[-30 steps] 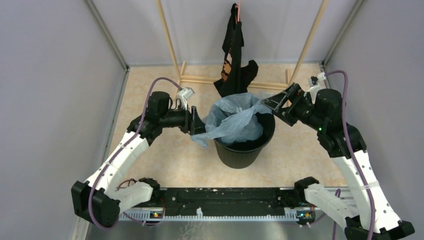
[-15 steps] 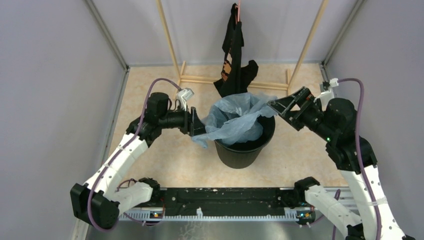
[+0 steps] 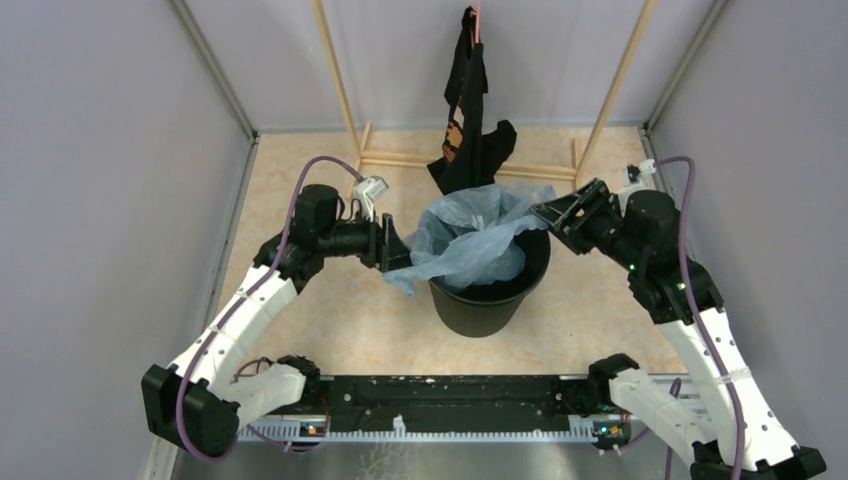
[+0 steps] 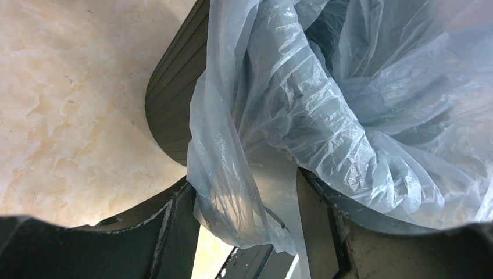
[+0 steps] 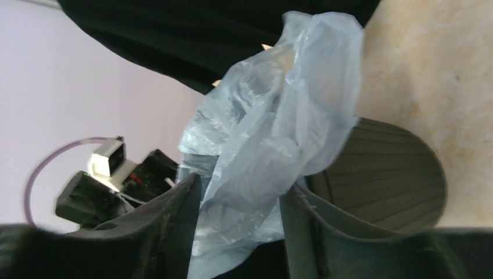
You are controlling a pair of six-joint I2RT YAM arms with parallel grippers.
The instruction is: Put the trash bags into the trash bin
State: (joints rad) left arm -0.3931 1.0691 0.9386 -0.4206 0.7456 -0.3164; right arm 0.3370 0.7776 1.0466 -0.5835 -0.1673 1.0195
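Observation:
The black trash bin stands mid-table. The light-blue trash bag sits bunched in its mouth, spilling over the left rim, with a corner sticking up over the far right rim. My left gripper is at the bin's left rim. In the left wrist view its jaws stand apart with a hanging fold of the bag between them, beside the bin wall. My right gripper is at the right rim. Its jaws stand apart around the bag, above the bin.
A black garment with orange print hangs from a wooden frame just behind the bin and shows in the right wrist view. Grey walls close in the left, right and back. The arm bases' rail runs along the near edge.
My right arm swung out to the right, pulling the bag's right corner, then came back toward the rim. The corner now stands looser. The left arm has not moved.

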